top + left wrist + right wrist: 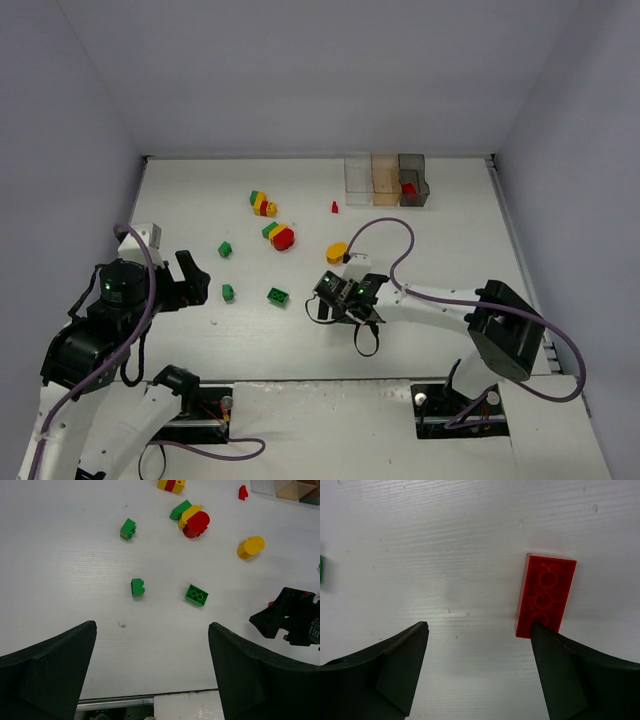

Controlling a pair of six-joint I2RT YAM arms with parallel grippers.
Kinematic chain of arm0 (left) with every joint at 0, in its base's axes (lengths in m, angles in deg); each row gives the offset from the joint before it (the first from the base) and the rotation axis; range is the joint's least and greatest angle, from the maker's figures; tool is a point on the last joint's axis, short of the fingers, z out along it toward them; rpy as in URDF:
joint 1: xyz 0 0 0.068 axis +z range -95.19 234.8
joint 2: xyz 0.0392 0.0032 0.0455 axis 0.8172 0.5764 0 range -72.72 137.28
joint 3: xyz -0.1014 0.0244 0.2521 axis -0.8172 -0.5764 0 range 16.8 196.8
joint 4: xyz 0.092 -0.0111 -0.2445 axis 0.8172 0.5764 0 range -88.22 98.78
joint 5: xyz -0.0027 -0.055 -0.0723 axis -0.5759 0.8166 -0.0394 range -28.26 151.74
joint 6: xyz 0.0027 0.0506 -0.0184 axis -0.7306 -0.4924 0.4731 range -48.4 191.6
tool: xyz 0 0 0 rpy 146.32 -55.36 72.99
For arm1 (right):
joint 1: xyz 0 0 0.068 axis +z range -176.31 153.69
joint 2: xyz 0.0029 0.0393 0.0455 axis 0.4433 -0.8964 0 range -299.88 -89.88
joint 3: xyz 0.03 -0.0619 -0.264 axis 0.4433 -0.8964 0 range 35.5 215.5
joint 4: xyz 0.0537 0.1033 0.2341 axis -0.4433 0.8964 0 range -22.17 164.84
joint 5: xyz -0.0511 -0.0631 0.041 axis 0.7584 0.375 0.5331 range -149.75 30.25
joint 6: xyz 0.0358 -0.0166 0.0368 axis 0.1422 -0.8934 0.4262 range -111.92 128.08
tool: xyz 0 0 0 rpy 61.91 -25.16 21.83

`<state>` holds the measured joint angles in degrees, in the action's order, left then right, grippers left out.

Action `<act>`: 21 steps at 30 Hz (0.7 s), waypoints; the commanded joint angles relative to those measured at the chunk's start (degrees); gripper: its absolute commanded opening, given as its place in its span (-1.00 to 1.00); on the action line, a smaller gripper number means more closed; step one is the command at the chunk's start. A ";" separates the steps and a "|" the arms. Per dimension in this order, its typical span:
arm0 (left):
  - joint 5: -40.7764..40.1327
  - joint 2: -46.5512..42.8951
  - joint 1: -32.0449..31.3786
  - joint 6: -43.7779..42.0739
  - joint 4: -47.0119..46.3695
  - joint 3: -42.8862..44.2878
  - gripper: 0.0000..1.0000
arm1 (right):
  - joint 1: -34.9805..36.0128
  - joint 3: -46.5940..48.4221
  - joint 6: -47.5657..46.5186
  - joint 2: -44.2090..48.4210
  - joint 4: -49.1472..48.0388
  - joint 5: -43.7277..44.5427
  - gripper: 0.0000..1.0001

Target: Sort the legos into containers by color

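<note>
My right gripper (479,626) is open just above the table, and a flat red lego (546,596) lies by its right fingertip (540,632), outside the jaws. In the top view this gripper (333,298) is at mid-table and hides that lego. My left gripper (152,626) is open and empty near the front left (197,280). Loose green legos (277,296) (228,292) (226,249), a yellow one (337,253), a small red one (334,207) and two mixed clumps (279,235) (263,204) lie scattered. The containers (385,175) stand at the back; the dark one (415,172) holds a red lego (409,188).
The left wrist view shows the table's front edge and a metal rail (115,702) just below my fingers, and the right gripper's black body (292,617) at the right. A green lego's edge (321,569) shows at the left of the right wrist view.
</note>
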<state>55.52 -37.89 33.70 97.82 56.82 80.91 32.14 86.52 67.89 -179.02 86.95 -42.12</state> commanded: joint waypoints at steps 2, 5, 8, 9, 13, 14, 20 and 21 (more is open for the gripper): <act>0.07 1.64 -0.87 0.50 -3.19 0.22 0.74 | 0.52 3.38 2.15 1.43 3.03 5.57 0.56; 0.07 2.00 -1.22 0.33 -3.37 0.31 0.74 | 0.52 3.29 2.94 2.74 3.30 6.01 0.54; -0.20 2.17 -1.48 0.06 -3.54 0.22 0.74 | 0.52 3.29 2.94 4.15 3.82 7.76 0.47; -0.20 2.35 -1.49 0.06 -3.63 0.04 0.74 | 0.43 3.12 3.03 4.33 3.91 8.12 0.46; -0.11 2.79 -1.66 -0.03 -3.89 0.22 0.74 | -1.24 2.06 3.21 4.42 4.70 8.04 0.43; -0.11 2.79 -1.75 -0.20 -3.89 0.22 0.74 | -2.02 1.80 3.12 4.50 4.88 7.86 0.43; -0.55 3.14 -2.01 -0.55 -3.98 0.04 0.74 | -5.54 0.22 1.98 3.54 4.97 7.33 0.44; -0.46 3.31 -2.10 -0.64 -4.07 0.13 0.74 | -5.98 -0.39 2.15 3.45 4.97 7.25 0.44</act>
<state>55.50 -36.12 31.93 97.75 56.28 80.74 27.42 87.20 69.44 -176.66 90.01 -37.95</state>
